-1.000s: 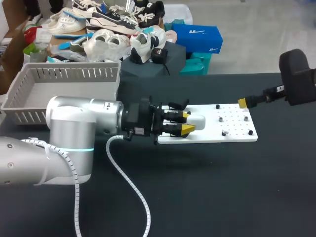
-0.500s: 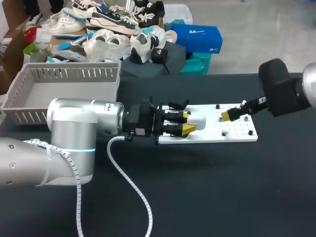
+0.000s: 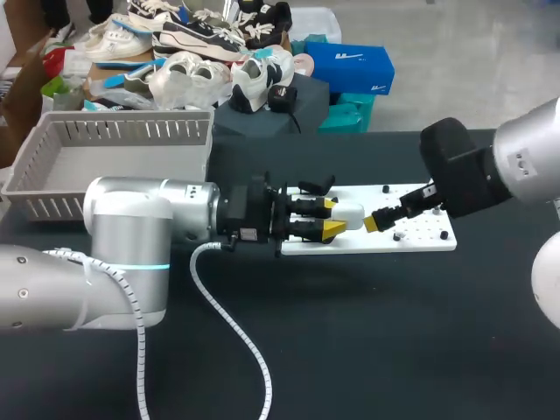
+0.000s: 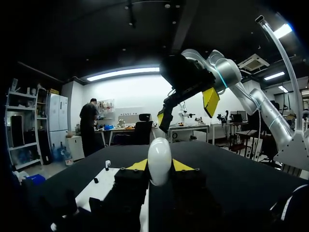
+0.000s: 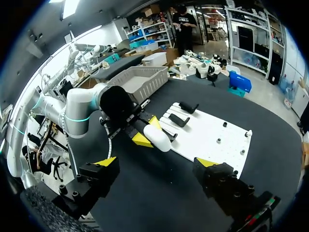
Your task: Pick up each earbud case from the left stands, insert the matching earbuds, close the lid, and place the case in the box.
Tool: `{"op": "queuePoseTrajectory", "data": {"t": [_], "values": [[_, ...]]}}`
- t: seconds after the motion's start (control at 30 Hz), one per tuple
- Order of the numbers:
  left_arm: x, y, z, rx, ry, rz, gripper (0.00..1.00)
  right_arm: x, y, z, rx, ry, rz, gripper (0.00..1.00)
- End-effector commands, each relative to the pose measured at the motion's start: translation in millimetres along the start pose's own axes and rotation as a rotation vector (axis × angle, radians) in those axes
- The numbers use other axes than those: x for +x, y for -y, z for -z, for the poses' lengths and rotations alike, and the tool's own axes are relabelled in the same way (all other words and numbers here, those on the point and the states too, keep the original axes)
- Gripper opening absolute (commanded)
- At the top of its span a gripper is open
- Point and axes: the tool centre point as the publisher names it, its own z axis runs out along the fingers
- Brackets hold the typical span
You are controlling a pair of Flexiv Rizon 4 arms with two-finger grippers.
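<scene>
A white earbud case (image 3: 350,214) is held over the left end of the white board (image 3: 420,238), with my left gripper (image 3: 332,216) shut on it. From the left wrist the case (image 4: 159,162) stands between the two yellow tips, and its lid looks closed. My right gripper (image 3: 398,208) is open wide above the board, one yellow tip just right of the case. In the right wrist view the case (image 5: 157,138) lies ahead of the spread fingers (image 5: 107,162). Small earbuds (image 3: 398,236) sit on the board's right half.
A grey slatted basket (image 3: 114,162) stands at the back left of the black table. Two black stands (image 5: 179,120) are on the board behind the case. My left arm's white cable (image 3: 232,337) trails across the table's front.
My right arm has swung in from the right edge across the board, its gripper now close to the case. The left arm and the case have not moved.
</scene>
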Motion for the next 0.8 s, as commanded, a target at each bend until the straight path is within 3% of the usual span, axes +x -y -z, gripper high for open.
{"op": "queuePoseTrajectory", "data": {"t": [0.03,0.8], "values": [[1.1,0.2,-1,-0.004,0.001,-0.001,0.0,-4,1,-13,-0.021,-0.006,-0.003,1.0],[1.1,0.2,-1,-0.004,0.001,-0.001,0.0,1,14,-40,-0.022,-0.069,-0.042,1.0]]}}
